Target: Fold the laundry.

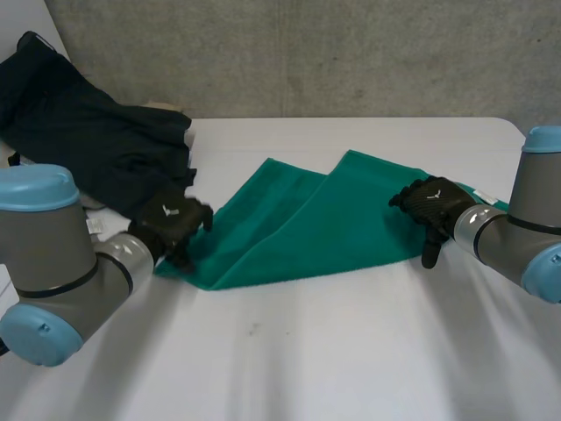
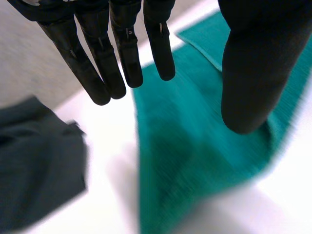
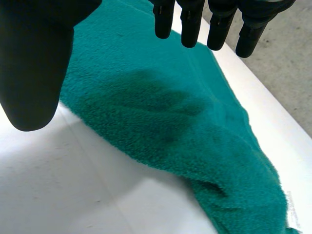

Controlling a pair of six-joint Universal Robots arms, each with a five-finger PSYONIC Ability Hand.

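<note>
A green towel (image 1: 307,228) lies folded across the middle of the white table (image 1: 307,360), with its upper layer set at a slant. My left hand (image 1: 171,224) is at the towel's left end. In the left wrist view its fingers (image 2: 100,63) are straight and the thumb (image 2: 253,63) stands apart above the green towel (image 2: 195,161), holding nothing. My right hand (image 1: 434,203) rests at the towel's right end. In the right wrist view its thumb (image 3: 34,58) and straight fingers (image 3: 190,24) hover over the green towel (image 3: 161,112), with no cloth between them.
A pile of dark clothing (image 1: 88,132) lies at the table's back left, close behind my left hand, and the dark clothing (image 2: 39,165) also shows beside that hand in its wrist view. A grey wall runs behind the table. Bare table lies in front of the towel.
</note>
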